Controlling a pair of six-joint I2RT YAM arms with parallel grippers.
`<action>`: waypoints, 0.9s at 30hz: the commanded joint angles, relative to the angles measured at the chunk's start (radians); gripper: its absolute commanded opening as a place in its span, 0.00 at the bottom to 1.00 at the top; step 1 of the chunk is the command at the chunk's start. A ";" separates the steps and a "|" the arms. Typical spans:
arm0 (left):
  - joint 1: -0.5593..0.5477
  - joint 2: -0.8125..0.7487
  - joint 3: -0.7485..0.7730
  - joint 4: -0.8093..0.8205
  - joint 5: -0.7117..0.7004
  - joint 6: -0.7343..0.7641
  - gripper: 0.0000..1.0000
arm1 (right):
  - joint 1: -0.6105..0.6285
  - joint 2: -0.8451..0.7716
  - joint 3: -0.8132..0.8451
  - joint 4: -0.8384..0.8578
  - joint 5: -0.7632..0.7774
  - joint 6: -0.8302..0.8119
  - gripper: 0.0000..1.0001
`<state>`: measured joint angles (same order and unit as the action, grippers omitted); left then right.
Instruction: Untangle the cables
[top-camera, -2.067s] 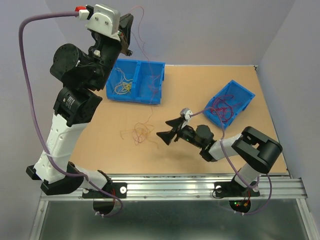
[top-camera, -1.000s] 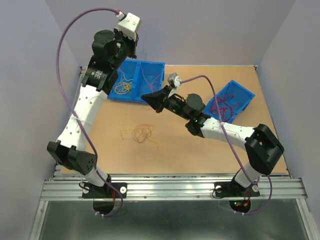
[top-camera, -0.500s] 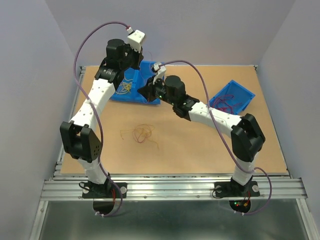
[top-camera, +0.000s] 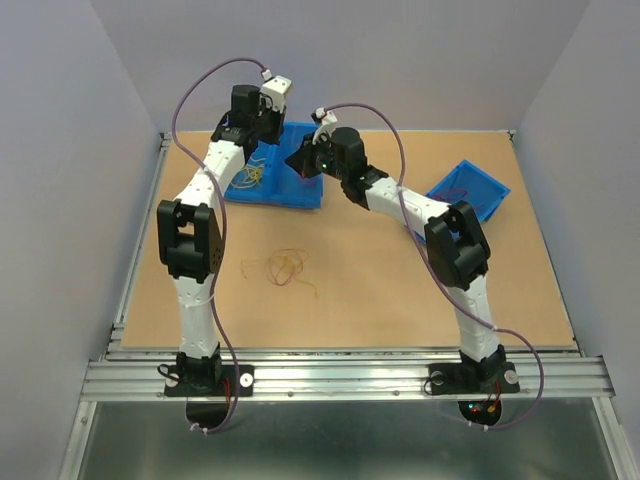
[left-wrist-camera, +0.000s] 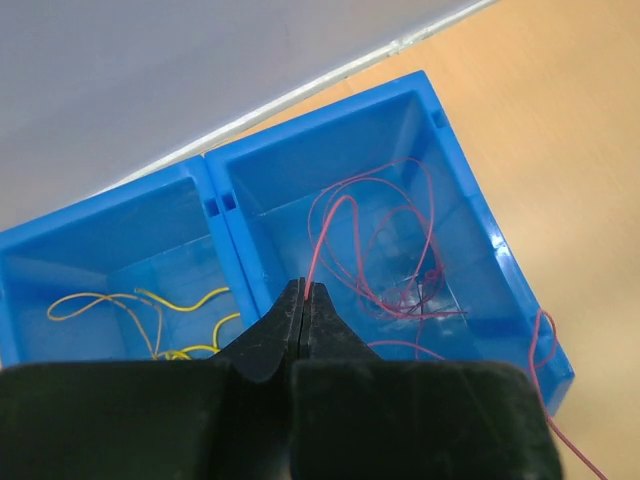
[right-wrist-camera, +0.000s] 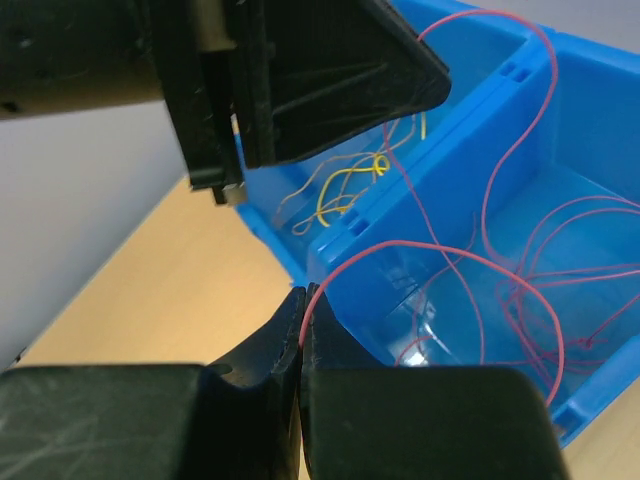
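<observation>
Both over twin blue bin (left-wrist-camera: 215, 190): left gripper (left-wrist-camera: 303, 292) & right gripper (right-wrist-camera: 303, 302) each clamped on pink cable (left-wrist-camera: 318, 232); yellow cables (left-wrist-camera: 150, 297) inside.

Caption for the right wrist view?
Right gripper shut on a thin pink-red wire looping above a blue plastic two-compartment bin, yellow wires in one compartment.

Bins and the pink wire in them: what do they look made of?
The bins look like hard moulded plastic in glossy blue: light glints off the floor, and the rim has moulded slots. The pink wire is hair-thin and holds loose, springy loops, so it is probably a plastic-coated strand. Any core is too fine to see.
</observation>
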<state>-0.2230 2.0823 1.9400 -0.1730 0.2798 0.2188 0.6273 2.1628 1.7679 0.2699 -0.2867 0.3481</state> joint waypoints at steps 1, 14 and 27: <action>-0.003 0.050 0.098 -0.019 0.004 0.001 0.00 | -0.029 0.096 0.122 0.020 -0.026 0.043 0.01; 0.004 0.038 0.045 0.001 0.050 0.001 0.23 | -0.049 0.284 0.315 0.031 0.006 0.080 0.00; 0.005 -0.070 -0.052 0.070 0.061 -0.032 0.56 | -0.049 0.266 0.294 0.015 0.221 0.088 0.11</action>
<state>-0.2218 2.1014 1.9030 -0.1608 0.3161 0.2047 0.5812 2.4374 2.0274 0.2680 -0.1471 0.4381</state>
